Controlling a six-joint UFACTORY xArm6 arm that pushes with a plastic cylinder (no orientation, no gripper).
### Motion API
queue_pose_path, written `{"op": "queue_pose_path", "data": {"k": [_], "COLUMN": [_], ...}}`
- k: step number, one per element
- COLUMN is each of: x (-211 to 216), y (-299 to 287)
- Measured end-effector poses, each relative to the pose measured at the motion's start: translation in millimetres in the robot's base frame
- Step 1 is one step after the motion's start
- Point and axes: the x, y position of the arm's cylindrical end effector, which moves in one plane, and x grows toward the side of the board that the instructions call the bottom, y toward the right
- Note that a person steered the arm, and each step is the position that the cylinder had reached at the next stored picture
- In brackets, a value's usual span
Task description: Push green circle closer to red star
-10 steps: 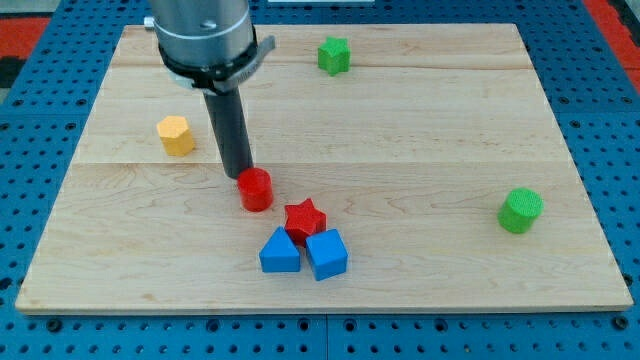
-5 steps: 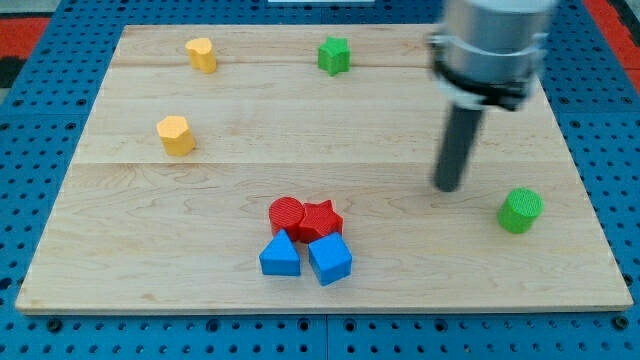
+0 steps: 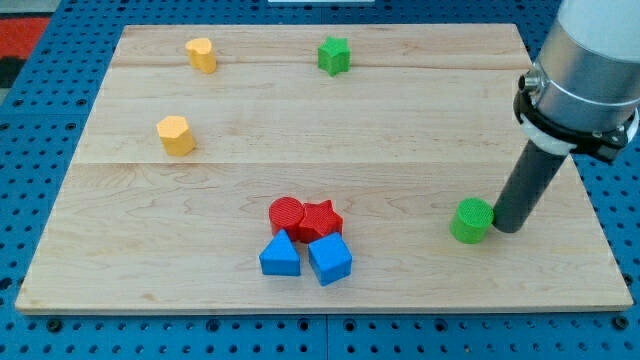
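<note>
The green circle (image 3: 471,220) stands on the wooden board at the lower right. My tip (image 3: 504,227) touches its right side. The red star (image 3: 322,219) lies at the lower middle, well to the left of the green circle. It touches a red circle (image 3: 287,214) on its left.
A blue triangle (image 3: 280,254) and a blue cube (image 3: 329,259) sit just below the red pair. A green star (image 3: 334,55) is at the top middle. A yellow block (image 3: 201,54) is at the top left and a yellow hexagon (image 3: 175,135) is at the left.
My tip has swung from the red circle across to the right side of the green circle. The green circle has slid left. The red circle now rests against the red star.
</note>
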Motion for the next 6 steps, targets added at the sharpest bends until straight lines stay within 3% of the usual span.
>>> {"op": "queue_pose_path", "data": {"k": [1,4,6], "x": [3,-41,-65], "y": [-4,-125,-133]}}
